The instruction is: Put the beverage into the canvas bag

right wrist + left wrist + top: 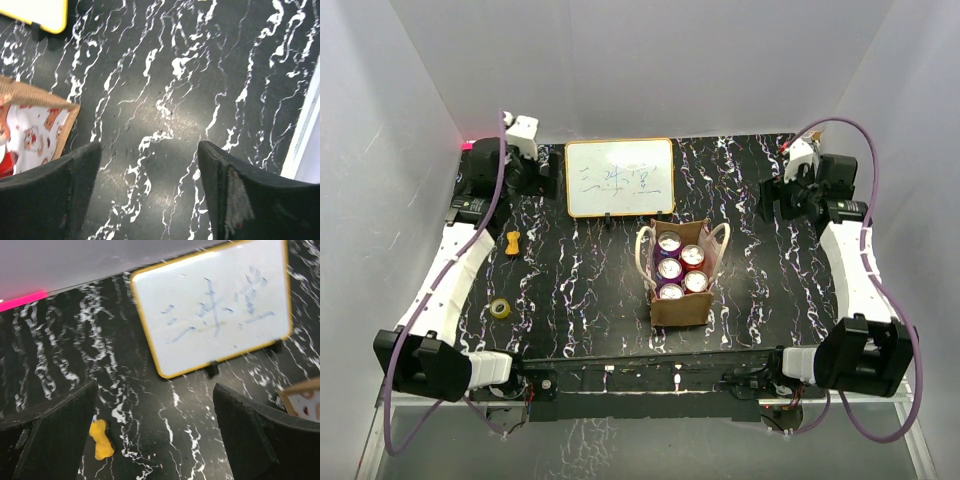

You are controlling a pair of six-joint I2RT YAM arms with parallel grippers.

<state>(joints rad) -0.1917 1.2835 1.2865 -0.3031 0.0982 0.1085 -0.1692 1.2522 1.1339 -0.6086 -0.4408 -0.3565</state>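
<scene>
The canvas bag (pixel 682 305) stands upright in the middle of the black marble table, its cream handles spread to both sides. Several beverage cans (pixel 669 268) stand inside it with their tops showing. No can lies outside the bag. My left gripper (pixel 546 172) is at the far left, open and empty, and the bag's corner (pixel 304 399) shows at the right edge of its wrist view. My right gripper (pixel 778 195) is at the far right, open and empty, and the bag's red-and-white patterned side (pixel 27 132) shows at the left of its wrist view.
A yellow-framed whiteboard (pixel 619 177) with blue writing stands behind the bag and also shows in the left wrist view (pixel 215 305). A yellow bone-shaped piece (pixel 513 241) and a roll of tape (pixel 500 308) lie at the left. White walls enclose the table.
</scene>
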